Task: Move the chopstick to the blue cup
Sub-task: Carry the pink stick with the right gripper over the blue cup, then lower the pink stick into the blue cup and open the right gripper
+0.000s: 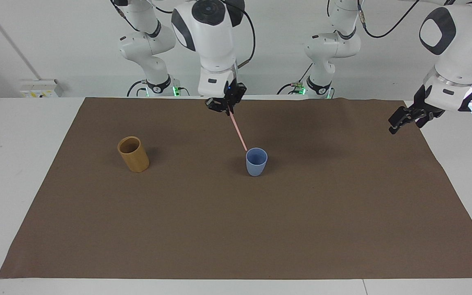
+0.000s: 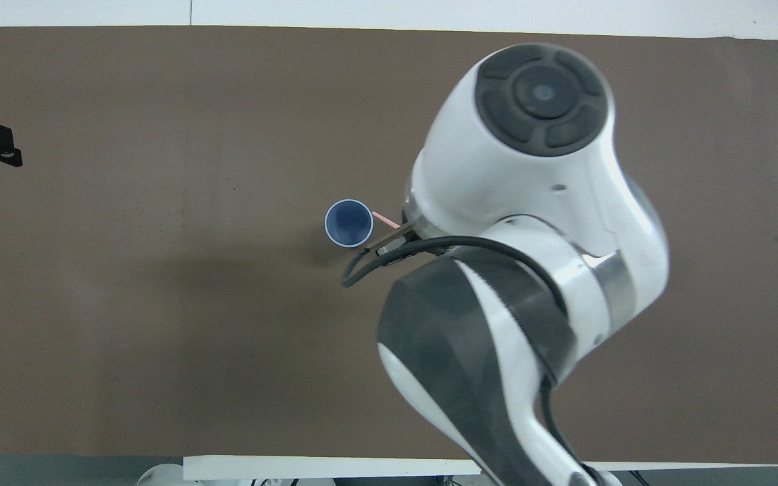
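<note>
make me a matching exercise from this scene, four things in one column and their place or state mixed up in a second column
Things:
1. chopstick
2. blue cup
3. tan cup
4. left gripper

Places or states:
A. stands on the brown mat toward the right arm's end of the table, nothing in it
B. open, waiting over the mat's edge at the left arm's end
C. held tilted in the shut right gripper, lower tip at a cup's rim
D. stands upright near the middle of the mat

Pairs: 1-C, 2-D, 3-A, 4-B
</note>
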Controlling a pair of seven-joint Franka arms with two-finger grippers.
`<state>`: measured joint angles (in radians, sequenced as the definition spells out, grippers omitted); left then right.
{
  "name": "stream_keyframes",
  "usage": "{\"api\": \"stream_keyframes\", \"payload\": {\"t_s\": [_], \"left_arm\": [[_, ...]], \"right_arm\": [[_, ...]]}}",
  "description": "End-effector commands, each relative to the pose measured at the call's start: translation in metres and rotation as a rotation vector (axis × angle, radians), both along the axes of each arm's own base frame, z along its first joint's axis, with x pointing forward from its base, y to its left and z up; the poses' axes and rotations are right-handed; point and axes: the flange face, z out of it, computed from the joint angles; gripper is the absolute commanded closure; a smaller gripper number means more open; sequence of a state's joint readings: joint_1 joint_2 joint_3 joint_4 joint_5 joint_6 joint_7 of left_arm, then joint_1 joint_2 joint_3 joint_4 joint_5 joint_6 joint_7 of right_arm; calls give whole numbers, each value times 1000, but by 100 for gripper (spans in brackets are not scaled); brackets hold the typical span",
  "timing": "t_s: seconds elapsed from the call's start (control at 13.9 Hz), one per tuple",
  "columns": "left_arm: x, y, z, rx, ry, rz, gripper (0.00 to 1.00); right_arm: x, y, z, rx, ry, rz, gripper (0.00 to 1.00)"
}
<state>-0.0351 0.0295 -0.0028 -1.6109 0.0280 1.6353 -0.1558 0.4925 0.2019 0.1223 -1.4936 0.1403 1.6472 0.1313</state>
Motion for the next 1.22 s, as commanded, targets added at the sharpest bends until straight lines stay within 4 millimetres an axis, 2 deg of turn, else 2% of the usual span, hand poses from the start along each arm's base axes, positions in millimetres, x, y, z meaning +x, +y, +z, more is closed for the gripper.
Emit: {"api": "stream_keyframes", "payload": {"t_s": [0.0, 0.22, 0.58, 0.65, 0.72, 0.79, 1.15], "left_arm": [[-9, 2, 2, 1, 4, 0, 0], [-9, 2, 2, 1, 3, 0, 0], [-9, 2, 1, 1, 6, 0, 0], [-9, 2, 2, 1, 4, 0, 0], [-9, 2, 1, 1, 6, 0, 0], [-9, 2, 2, 1, 4, 0, 0], [-9, 2, 2, 1, 4, 0, 0]], "right_arm": [[1, -3, 2, 10, 11, -15, 100], [-7, 13, -23, 22, -6, 14, 100], [-9, 11, -44, 32, -31, 0, 100], [-9, 11, -45, 40, -44, -2, 92], [-10, 11, -49, 46, -55, -3, 41], [-10, 12, -49, 49, -62, 0, 3], [-2, 10, -32, 64, -78, -10, 1]]}}
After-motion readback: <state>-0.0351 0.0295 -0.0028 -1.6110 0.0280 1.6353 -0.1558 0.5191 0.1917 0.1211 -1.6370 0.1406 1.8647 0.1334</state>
